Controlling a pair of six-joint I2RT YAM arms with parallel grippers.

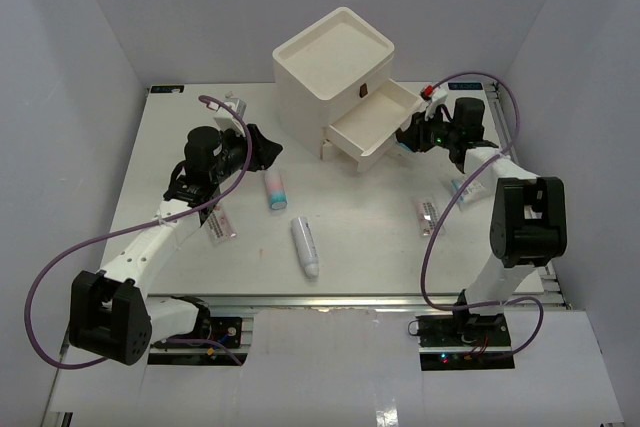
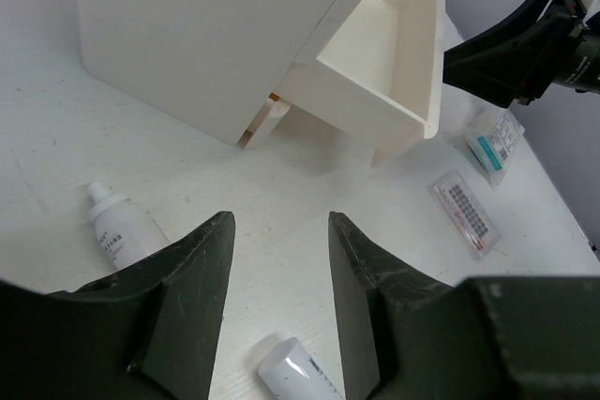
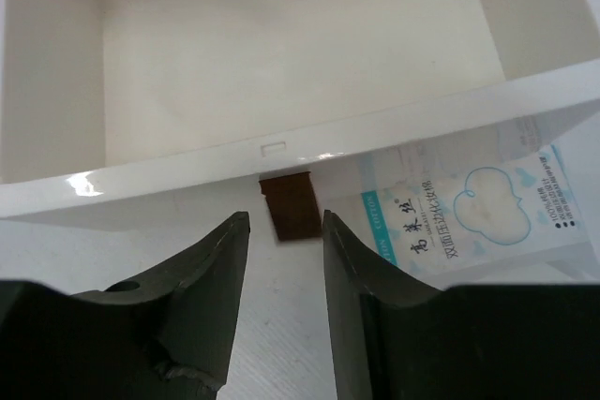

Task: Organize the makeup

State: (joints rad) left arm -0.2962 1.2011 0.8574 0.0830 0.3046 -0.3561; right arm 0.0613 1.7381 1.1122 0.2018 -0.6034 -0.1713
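White sachet [image 3: 469, 217] looks light, thin and floppy (lying flat), so pinch one edge; right gripper [image 3: 284, 227] and left gripper [image 2: 281, 227] both stand spread, empty.

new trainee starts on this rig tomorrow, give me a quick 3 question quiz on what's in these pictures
1. True or false: the open drawer is empty.
2. In the right wrist view, what shows between the fingers of the right tool? A) a sponge B) the drawer's brown handle C) a brush
3. How many tubes lie on the table?

Key:
1. True.
2. B.
3. Two: the pink-label tube and the plain white tube.
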